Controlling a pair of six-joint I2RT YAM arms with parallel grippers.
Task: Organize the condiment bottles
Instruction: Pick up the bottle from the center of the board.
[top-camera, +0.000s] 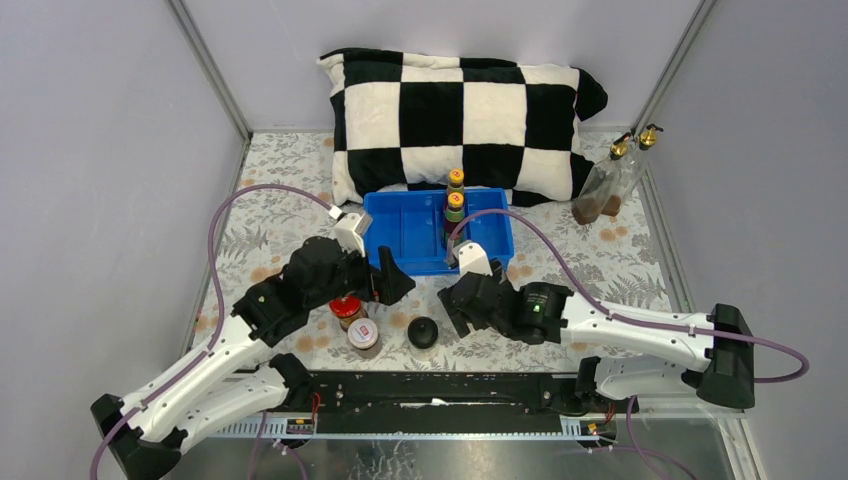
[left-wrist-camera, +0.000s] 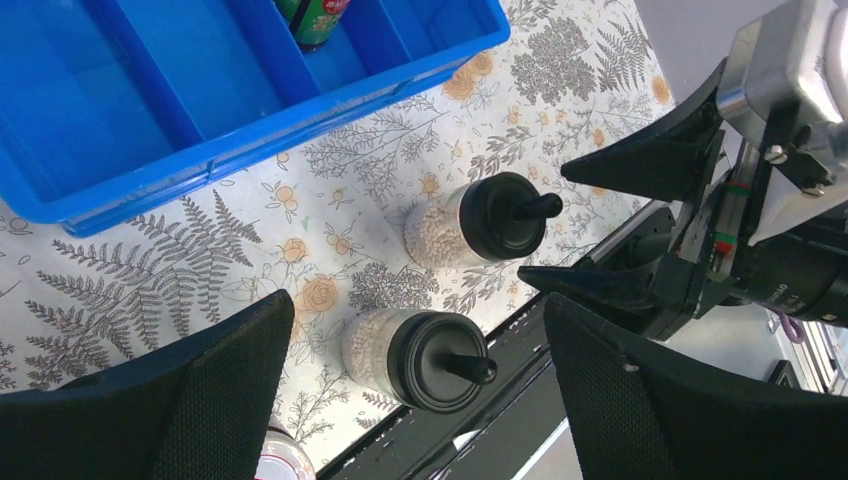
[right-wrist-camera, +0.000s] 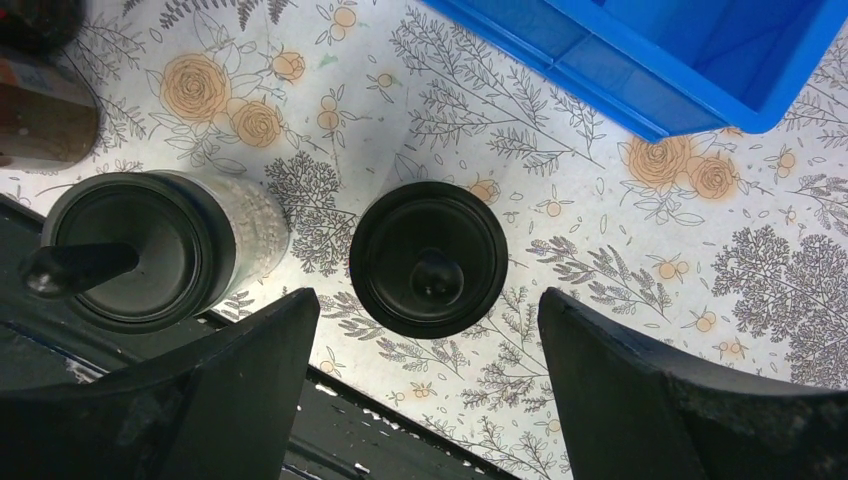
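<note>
The condiment bottles are only partly sorted. Two yellow-capped sauce bottles (top-camera: 455, 205) stand in the blue tray (top-camera: 400, 225); the other six are outside it. Two black-capped jars (left-wrist-camera: 480, 220) sit by the tabletop's near edge, with the red-lidded jar (top-camera: 347, 312) and white-lidded jar (top-camera: 363, 337) just beside them. Two gold-spouted bottles (top-camera: 612, 185) are in the far right corner. My left pincer (left-wrist-camera: 415, 400) and right pincer (right-wrist-camera: 425, 400) both gape empty, each above a black-capped jar. They crowd each other, and the near edge is tight. The tray has room.
</note>
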